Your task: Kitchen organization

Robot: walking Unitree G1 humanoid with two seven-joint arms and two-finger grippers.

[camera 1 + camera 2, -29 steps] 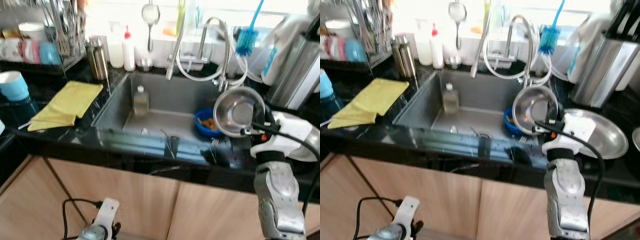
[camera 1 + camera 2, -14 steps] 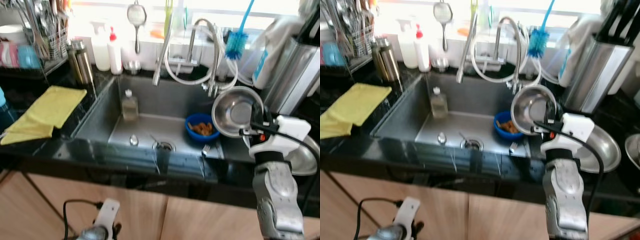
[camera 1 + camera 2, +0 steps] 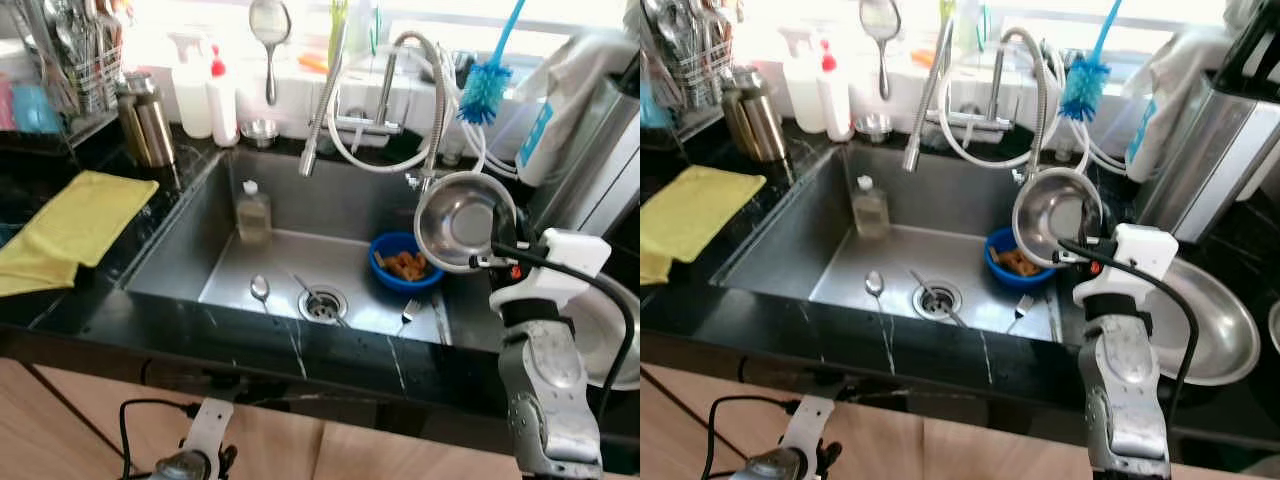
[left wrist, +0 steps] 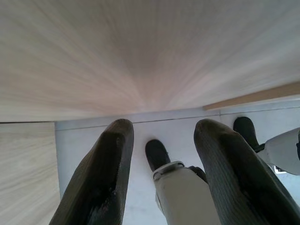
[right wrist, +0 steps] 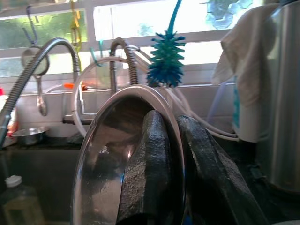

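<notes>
R gripper [image 3: 497, 262] holds steel bowl [image 3: 464, 220] on edge over sink's [image 3: 180, 240] right end.
Fingers [image 5: 150, 173] clamped on bowl rim, one inside, one outside; bowl open face toward 9 o'clock, blue bowl [image 3: 405, 262] w/ food scraps just below at 7 o'clock. Spoon [image 3: 260, 290] on sink floor near drain. Yellow cloth [image 3: 70, 225] on counter at 9 o'clock. L gripper [image 4: 161, 173] hangs low by cabinet front, fingers spread, nothing btwn them.
</notes>
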